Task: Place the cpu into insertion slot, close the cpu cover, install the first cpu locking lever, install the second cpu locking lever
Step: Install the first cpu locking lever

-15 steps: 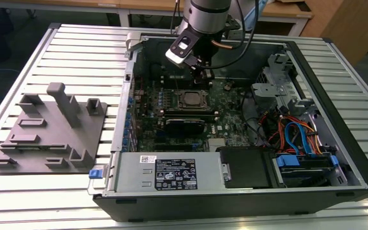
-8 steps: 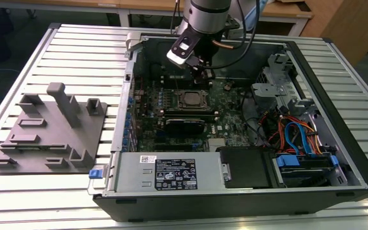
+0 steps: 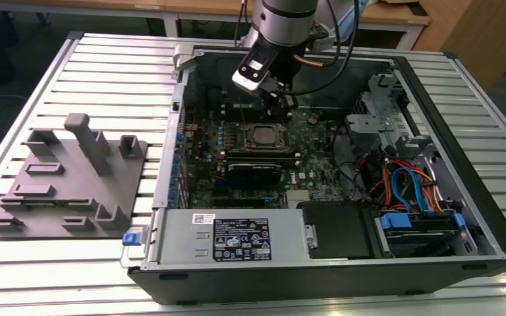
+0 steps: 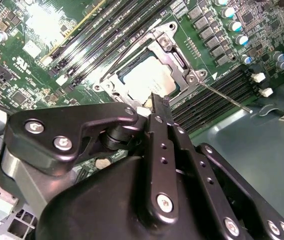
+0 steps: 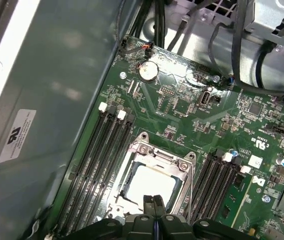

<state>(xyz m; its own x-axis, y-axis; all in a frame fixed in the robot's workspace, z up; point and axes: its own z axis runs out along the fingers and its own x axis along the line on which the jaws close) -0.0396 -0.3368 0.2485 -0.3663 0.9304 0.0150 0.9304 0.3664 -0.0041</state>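
The cpu [image 3: 262, 136] lies in the insertion slot [image 3: 246, 146] on the green motherboard inside the open computer case. Its silvery top [image 4: 147, 77] [image 5: 152, 182] shows through the square cut-out of the cpu cover [image 4: 179, 60] [image 5: 154, 156], which lies flat over it. A thin metal locking lever [image 4: 227, 97] slants out from one socket corner over the memory slots. My gripper [image 3: 275, 99] hangs just above the far edge of the socket. Its black fingers are shut together with nothing between them, and the tips [image 4: 159, 102] [image 5: 154, 202] are close over the chip.
Long black memory slots [image 5: 96, 160] run on both sides of the socket. A grey power supply box [image 3: 235, 237] sits at the case front, and cables and a drive cage [image 3: 402, 184] are on the exterior view's right. A grey fixture plate [image 3: 68, 178] stands left of the case.
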